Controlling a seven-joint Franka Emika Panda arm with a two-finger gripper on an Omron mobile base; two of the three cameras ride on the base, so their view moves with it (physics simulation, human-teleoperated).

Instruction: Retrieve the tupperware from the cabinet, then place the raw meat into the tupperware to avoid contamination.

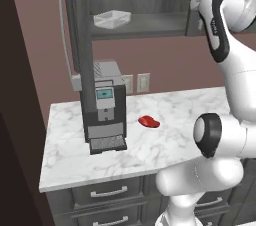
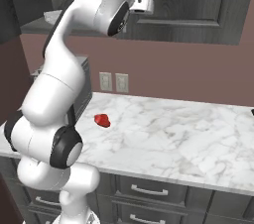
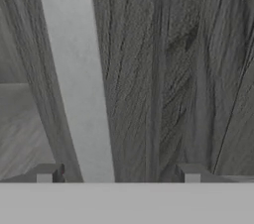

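**Tupperware waits on the shelf while the tool lines up on a cabinet handle**

Tupperware [image 1: 112,18] sits on the cabinet's [image 1: 150,0] lower shelf, in the bay whose door already stands swung out edge-on, above the coffee machine [image 1: 103,105]. It is untouched and well apart from the tool [image 3: 119,171]. The raw meat [image 1: 149,121] lies on the marble tabletop [image 1: 165,135], just to the right of the coffee machine and apart from it.

In the hand view the tool is pressed up close to dark wood-grain panelling, with the long silver bar handle [image 3: 74,79] running up between its two tips. The jaws stand wide, one tip to each side of the bar, and neither tip can be seen pressing on it; the tool holds nothing that shows. In the right base view the arm reaches high, with the hand up against the closed panelled door [image 2: 198,0].

By my reading the first step is in hand: getting into the cabinet, with the grip on the handle not yet made. The next move calls for closing the jaws squarely on the bar, then pulling along the door's arc without slipping off. After that the tupperware has to come down to the tabletop before the meat can go in.
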